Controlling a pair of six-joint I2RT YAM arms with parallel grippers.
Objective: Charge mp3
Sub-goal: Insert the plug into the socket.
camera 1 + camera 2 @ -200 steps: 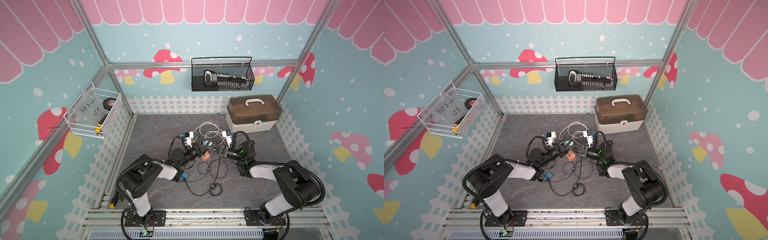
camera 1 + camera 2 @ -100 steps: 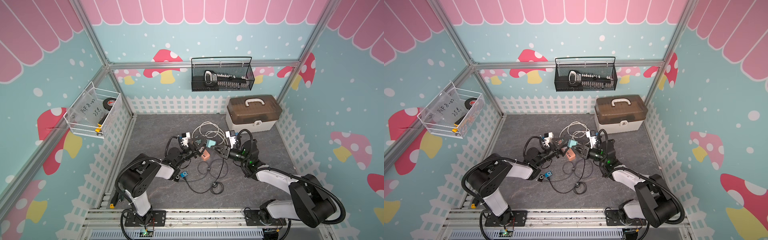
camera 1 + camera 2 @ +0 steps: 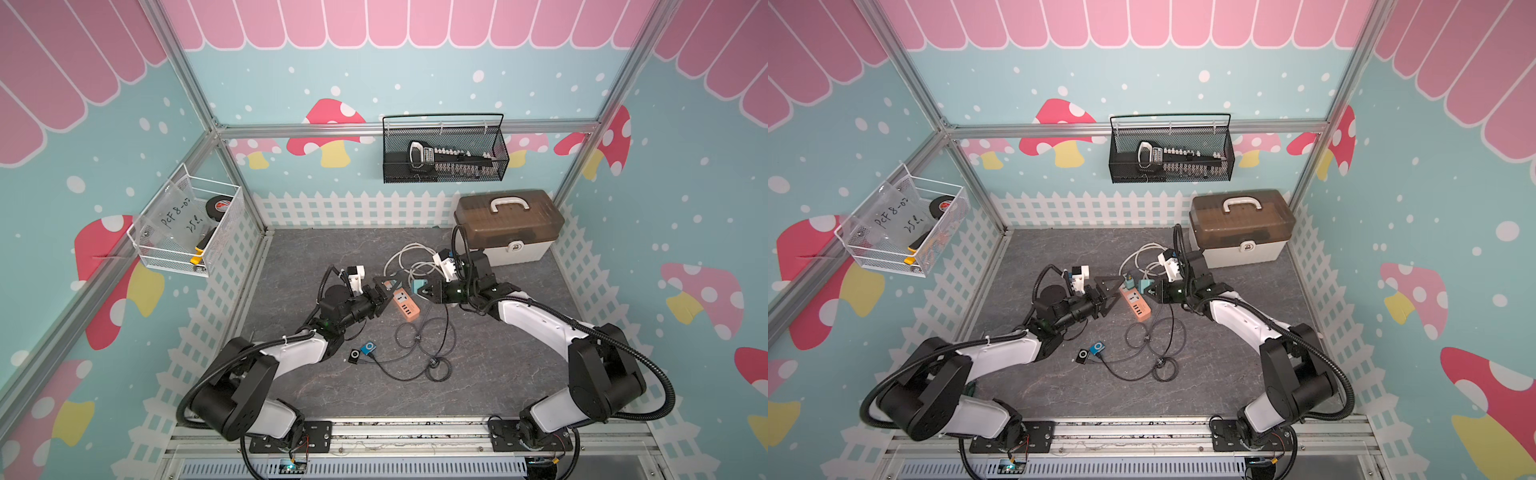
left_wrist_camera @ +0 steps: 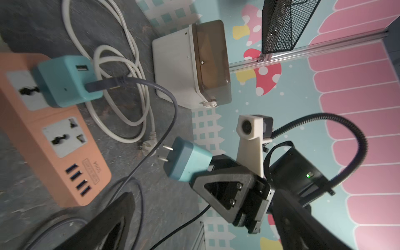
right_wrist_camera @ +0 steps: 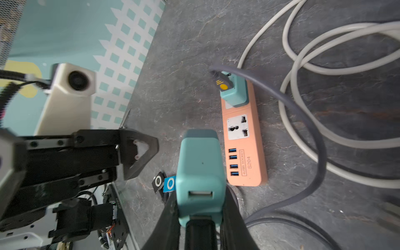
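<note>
teal charger [image 5: 200, 164] clamped in right gripper [image 5: 200, 194]

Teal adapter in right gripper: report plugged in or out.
Out. The right gripper holds the adapter, prongs bare, clear of the power strip.

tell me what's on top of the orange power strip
A teal adapter is plugged into the strip's end socket, covering most of it, with a grey cable in its port. The other socket and four USB ports are bare.
</note>
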